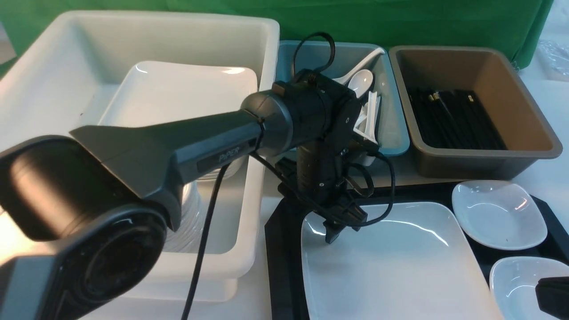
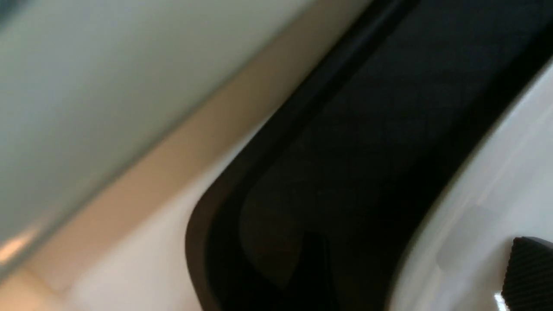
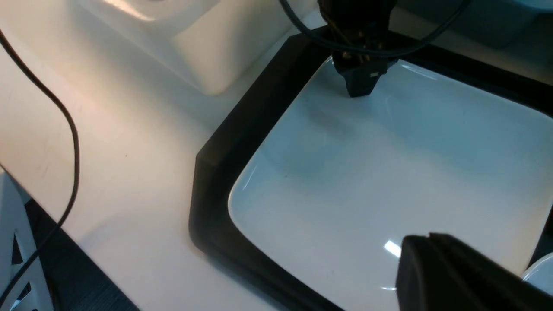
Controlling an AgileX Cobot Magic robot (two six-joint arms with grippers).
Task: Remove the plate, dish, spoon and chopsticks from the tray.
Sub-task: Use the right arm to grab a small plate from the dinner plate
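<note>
White and glossy, the plate (image 1: 400, 266) lies on the black tray (image 1: 280, 249), filling its left part, with 2 small dishes (image 1: 498, 213) just beside it on the tray's right. The left gripper (image 1: 340, 229) points down over the plate's far left corner, jaws apart and empty; 1 ribbed pad (image 2: 527, 272) shows above the plate. The right gripper (image 3: 425, 242) hangs at the tray's near right, closed on nothing. Behind the tray, spoons (image 1: 361, 82) rest in the blue tub (image 1: 395, 142) and chopsticks (image 1: 453, 118) in the brown tub (image 1: 524, 111).
</note>
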